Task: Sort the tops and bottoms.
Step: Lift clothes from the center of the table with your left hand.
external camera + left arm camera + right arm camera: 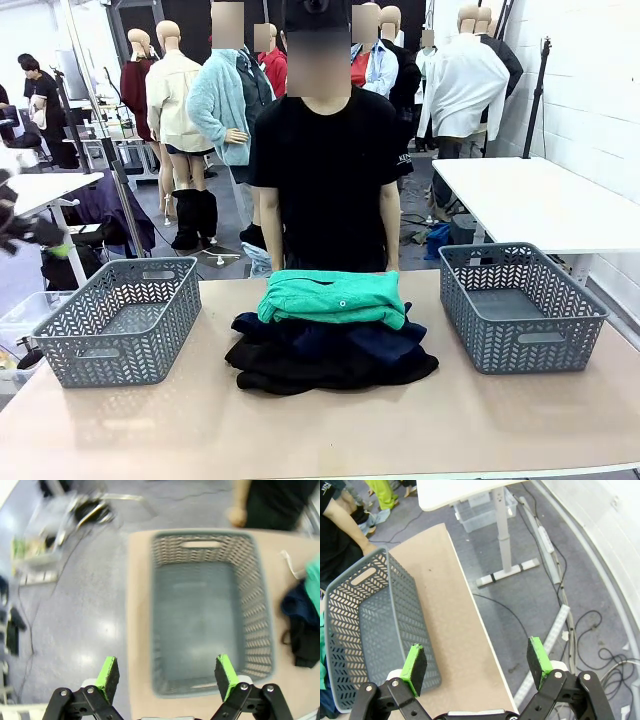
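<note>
A pile of clothes lies mid-table in front of the person. On top is a folded bright green shirt [335, 297], one of the tops. A dark navy shirt [345, 338] sits under it. Lowest is a black garment [330, 370]; I cannot tell if it is one of the bottoms. My left gripper [167, 675] hangs open and empty above the near end of the left basket [205, 544], and the pile's edge [300, 630] is to its right. It appears as a blur [30, 225] at the front view's left edge. My right gripper [476, 665] is open and empty over the table's right edge, beside the right basket [380, 575].
Two empty grey baskets flank the pile, one left [120, 320] and one right [520, 305]. The person [325, 170] stands at the far edge with hands down. Beyond the right edge are a white table [540, 200], its leg [502, 525] and floor cables [555, 555].
</note>
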You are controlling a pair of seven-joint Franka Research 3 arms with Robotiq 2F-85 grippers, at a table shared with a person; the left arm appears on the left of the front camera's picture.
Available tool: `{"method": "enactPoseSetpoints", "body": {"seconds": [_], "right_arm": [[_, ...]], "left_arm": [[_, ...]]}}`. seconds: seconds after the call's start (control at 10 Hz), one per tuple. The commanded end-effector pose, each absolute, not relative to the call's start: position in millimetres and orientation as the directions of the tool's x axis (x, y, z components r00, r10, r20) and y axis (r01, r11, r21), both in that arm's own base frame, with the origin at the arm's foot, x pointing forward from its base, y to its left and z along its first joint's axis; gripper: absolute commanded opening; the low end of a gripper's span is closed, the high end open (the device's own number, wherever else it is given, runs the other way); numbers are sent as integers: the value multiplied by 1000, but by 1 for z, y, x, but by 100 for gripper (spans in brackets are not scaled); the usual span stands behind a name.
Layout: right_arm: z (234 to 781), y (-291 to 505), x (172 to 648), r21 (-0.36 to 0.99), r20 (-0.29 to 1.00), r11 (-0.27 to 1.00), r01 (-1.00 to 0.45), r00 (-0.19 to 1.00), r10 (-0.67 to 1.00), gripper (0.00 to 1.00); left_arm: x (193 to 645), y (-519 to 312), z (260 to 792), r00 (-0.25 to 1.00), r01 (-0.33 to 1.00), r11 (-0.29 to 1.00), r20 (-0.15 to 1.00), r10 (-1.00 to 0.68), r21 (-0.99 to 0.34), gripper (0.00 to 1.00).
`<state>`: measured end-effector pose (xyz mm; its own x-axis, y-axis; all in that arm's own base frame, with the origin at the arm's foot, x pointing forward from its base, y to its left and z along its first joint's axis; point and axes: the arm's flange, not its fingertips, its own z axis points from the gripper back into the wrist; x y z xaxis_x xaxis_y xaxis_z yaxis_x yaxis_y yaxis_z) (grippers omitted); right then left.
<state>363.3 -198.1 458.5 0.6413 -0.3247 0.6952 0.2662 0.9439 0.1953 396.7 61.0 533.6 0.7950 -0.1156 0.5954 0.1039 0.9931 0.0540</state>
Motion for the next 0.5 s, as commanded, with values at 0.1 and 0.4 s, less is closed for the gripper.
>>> {"method": "enactPoseSetpoints", "body": {"seconds": [0.1, 0.4], "right_arm": [[457, -201, 362, 197, 695, 945, 260, 643, -322, 100], [457, -201, 362, 197, 695, 945, 260, 643, -322, 100]], "left_arm": [[396, -43, 553, 643, 509, 841, 568, -514, 184, 100], [396, -133, 532, 495, 723, 640, 453, -742, 260, 100]]}}
